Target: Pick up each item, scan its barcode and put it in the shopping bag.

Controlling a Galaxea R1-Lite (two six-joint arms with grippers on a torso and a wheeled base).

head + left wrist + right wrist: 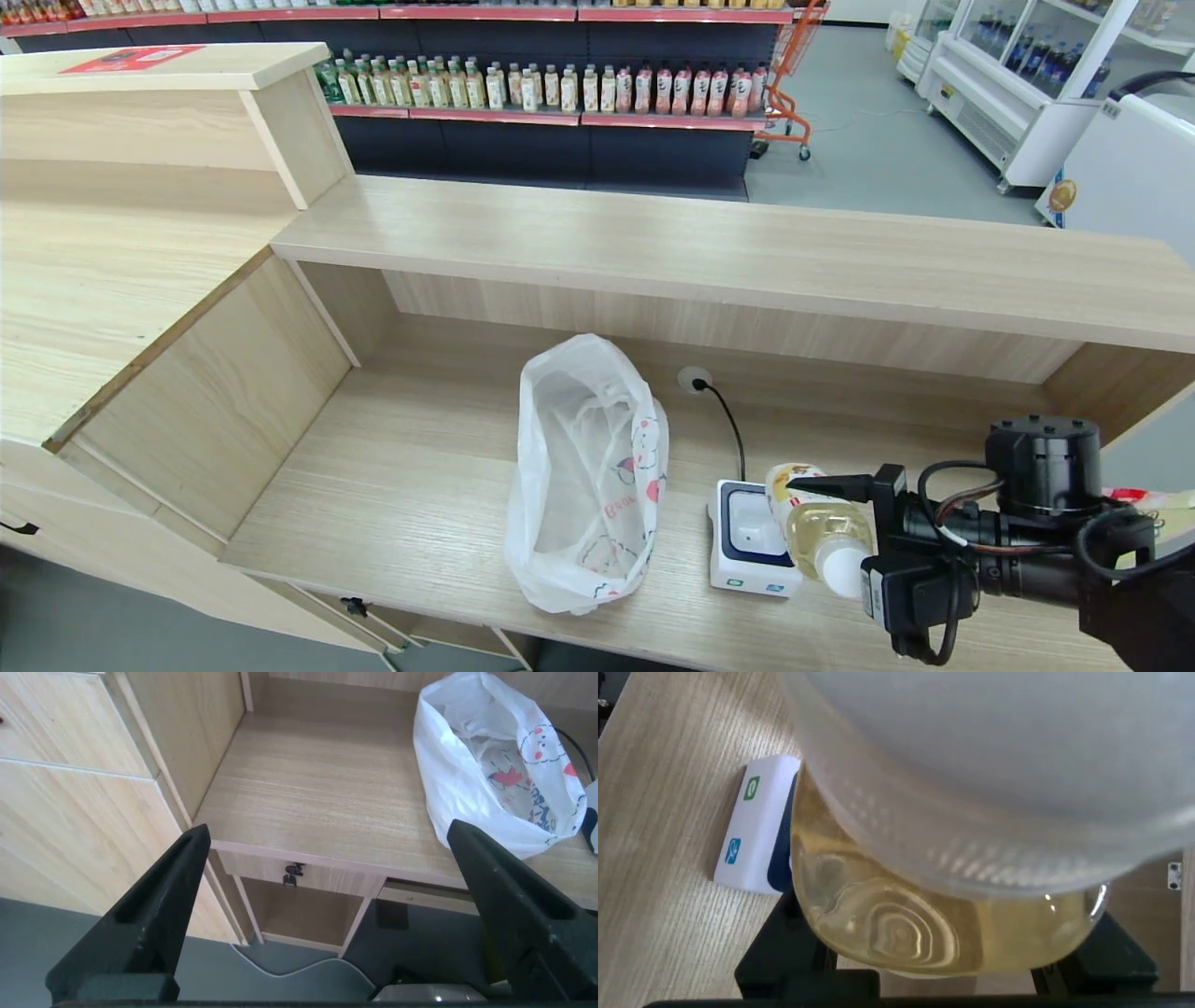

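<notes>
Right gripper (854, 534) is pinching the bottle (814, 525) across its body. The bottle is lying tilted with the white cap toward the near edge, hanging over the right side of the scanner (750, 539). Left gripper (327, 835) is spread wide with nothing in it, hovering off the near edge of the desk (420, 485), left of the bag (583, 467).

Risks as I'm reading them:
- The bottle is smooth and round and looks full, so any tilt on the way over could be letting it twist or slide in the fingers.
- I can't tell which way the barcode is facing. If it's turned off the scanner window, the scan is failing.
- The bottle is sitting low over the scanner, so a flat sideways move is risking a knock against the scanner body.
- The bag is thin and floppy and is leaning, mouth open upward. A touch on the rim could be folding it shut or pushing it over, and its foot is lying close to the near edge.
- The cable (728, 425) is running from the back of the scanner toward the rear wall, so a low pass behind the scanner could be snagging it.

Room: the bag and scanner are just beside each other with a narrow gap. Bare desk is lying between the bag and the left side panel (224, 411). The ledge (709, 252) is standing above the rear wall, so the lift is best kept toward the near side.
</notes>
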